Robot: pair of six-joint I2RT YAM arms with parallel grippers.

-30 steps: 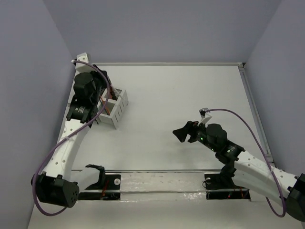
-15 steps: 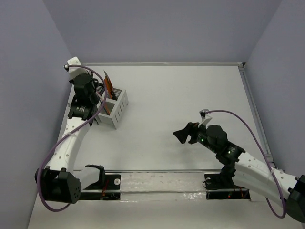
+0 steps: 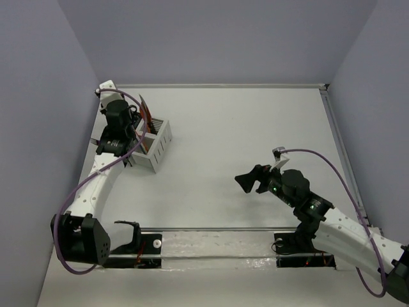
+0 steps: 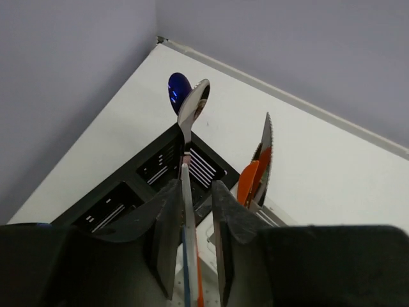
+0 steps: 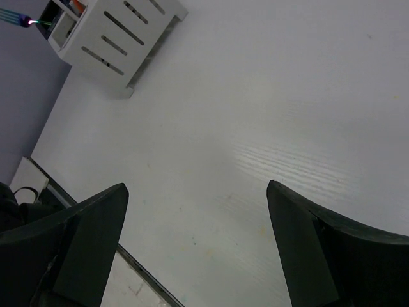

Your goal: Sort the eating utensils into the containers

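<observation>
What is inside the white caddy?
An orange utensil and a serrated silver knife stand up out of the white caddy. Their lower ends and the caddy floor are hidden behind the left hand and the slotted walls, so any other contents cannot be seen.

Pale lavender walls [image 3: 211, 38] (three sides) enclose a white table [image 3: 255, 128].

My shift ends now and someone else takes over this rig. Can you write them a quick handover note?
Left tool: tips narrowly parted by a separate pale handle, grip unclear.
Right tool: wide open, empty, above bare table.
Done: silver spoon and blue spoon stand bowl-up at the black caddy; knife and orange pieces in the white caddy.
Left: confirm nothing is gripped, then back that tool off. No loose cutlery shows on the table.
</observation>
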